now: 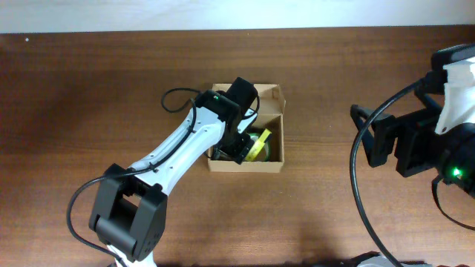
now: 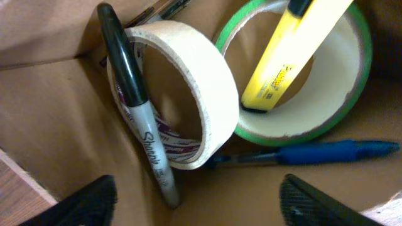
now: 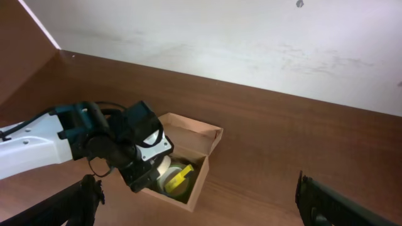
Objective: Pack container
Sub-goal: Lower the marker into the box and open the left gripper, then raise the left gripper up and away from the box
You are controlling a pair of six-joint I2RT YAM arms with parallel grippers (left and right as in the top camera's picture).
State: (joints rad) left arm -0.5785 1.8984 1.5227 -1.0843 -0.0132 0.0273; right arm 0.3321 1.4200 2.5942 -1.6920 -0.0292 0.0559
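The left pincer (image 2: 201,207) hangs above the container (image 2: 50,125), its two dark fingers (image 2: 94,201) set wide apart at the lower corners of the left wrist view, with nothing gripped between them. Just ahead of that gap lies the lower end of a black Sharpie marker (image 2: 141,119), which leans up across a cream masking tape roll (image 2: 207,81) standing on edge against the cardboard wall. Beside this roll stands a second, green-edged tape roll (image 2: 314,119), with a yellow highlighter (image 2: 292,50) poking down through its hole. A blue pen (image 2: 314,152) lies flat on the box floor, in front of the green-edged roll.

From overhead, the small tan cardboard box sits on the brown wooden bench (image 1: 89,89) about midway across, its flap lid (image 1: 271,96) open on the far side. The white left arm (image 1: 178,144) reaches in over its left half.

Well apart, at the right edge of the bench, the right arm (image 1: 427,141) hovers. The right pincer (image 3: 198,188) stands fully apart and empty, its fingers framing the box and the left arm from a distance. Beyond the bench rises a pale wall (image 3: 251,44).
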